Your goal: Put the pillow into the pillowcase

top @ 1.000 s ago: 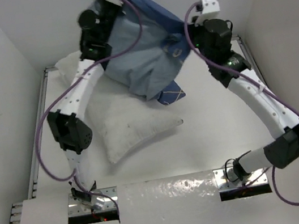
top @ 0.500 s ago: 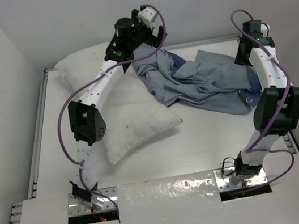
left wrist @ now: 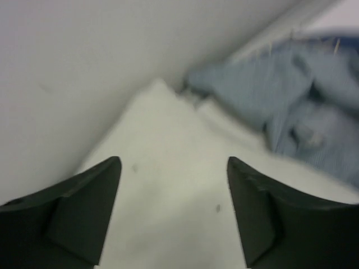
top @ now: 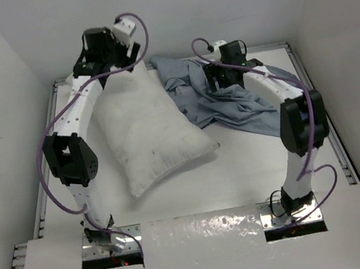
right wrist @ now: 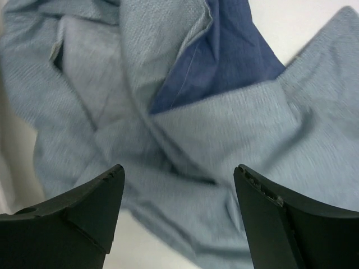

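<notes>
The pillow (top: 152, 135) is a plump white cushion lying diagonally on the left half of the table. Its far end fills the left wrist view under the pillow's corner (left wrist: 162, 95). My left gripper (top: 103, 68) (left wrist: 174, 162) hovers open over that far end, with nothing between its fingers. The pillowcase (top: 229, 95) lies crumpled at the back right, mostly grey-blue inside out, touching the pillow's right edge. It shows in the left wrist view too, as the pillowcase (left wrist: 269, 89). My right gripper (top: 215, 82) (right wrist: 179, 168) is open just above the pillowcase (right wrist: 185, 129); a navy patch (right wrist: 230, 56) shows.
White walls close in the table at the back (top: 213, 4) and on both sides. Metal rails run along the left edge (top: 49, 156) and the right edge (top: 323, 124). A white shelf (top: 206, 247) carries the arm bases at the near edge.
Both grippers held the pillowcase up high, then opened and it dropped crumpled onto the table. My left arm swung left over the pillow; my right came in over the cloth.
</notes>
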